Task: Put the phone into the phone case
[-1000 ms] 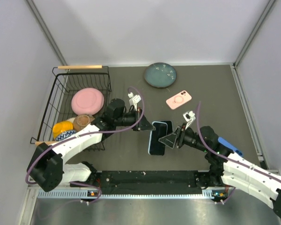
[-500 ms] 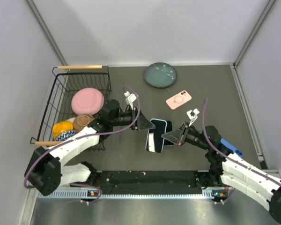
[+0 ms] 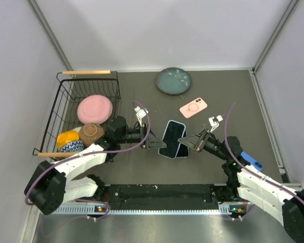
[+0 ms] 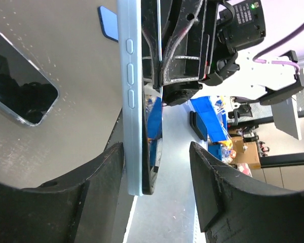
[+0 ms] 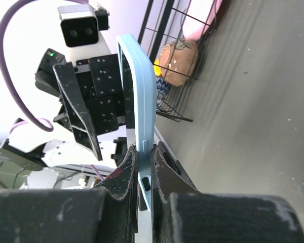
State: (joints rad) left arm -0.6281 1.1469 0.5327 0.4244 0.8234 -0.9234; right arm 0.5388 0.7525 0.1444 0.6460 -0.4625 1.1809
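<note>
The phone (image 3: pixel 172 132) hangs flat above the table, black glass up, with a light-blue edge (image 4: pixel 130 76) and back. I cannot tell whether that light-blue shell (image 5: pixel 142 86) is the phone case. My right gripper (image 3: pixel 191 143) (image 5: pixel 142 152) is shut on its right long edge. At the opposite edge my left gripper (image 3: pixel 154 142) (image 4: pixel 157 147) is open. Its jaws straddle the phone's corner, one close to the blue back, the other well apart. Below lies a dark flat slab with a clear rim (image 4: pixel 20 86) (image 3: pixel 183 151). A pink phone case (image 3: pixel 193 107) lies further back.
A wire basket (image 3: pixel 86 73) on the left holds a pink plate (image 3: pixel 95 109), a brown ball (image 3: pixel 91 132) and yellow and patterned items. A teal plate (image 3: pixel 173 81) sits at the back. A blue object (image 3: pixel 249 159) lies by the right arm.
The right gripper has shut on the phone and the left gripper has opened and let go of it. The phone now sits a little higher and further back, between both grippers.
</note>
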